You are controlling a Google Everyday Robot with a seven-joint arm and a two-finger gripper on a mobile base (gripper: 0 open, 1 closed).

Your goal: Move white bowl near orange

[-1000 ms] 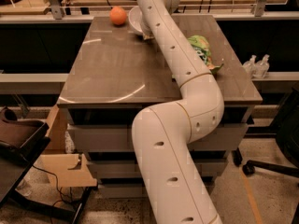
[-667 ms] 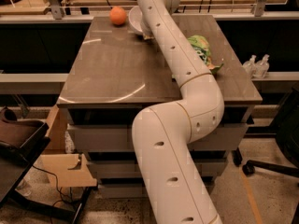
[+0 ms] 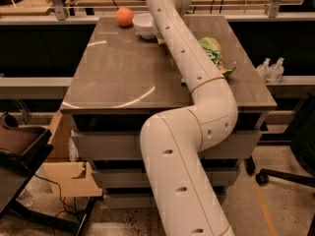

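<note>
Very little differs. My arm [image 3: 187, 68] leans a trace further right, and the white bowl [image 3: 143, 25], tilted before, now sits upright with its rim just beside the orange [image 3: 124, 16]. My gripper [image 3: 159, 37], mostly hidden behind my wrist, shifts alongside the bowl's right side.

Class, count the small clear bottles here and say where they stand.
2. One bottle and a second bottle stand side by side on the ledge right of the table. The arm hides the gripper, near the white bowl; more could be hidden.
</note>
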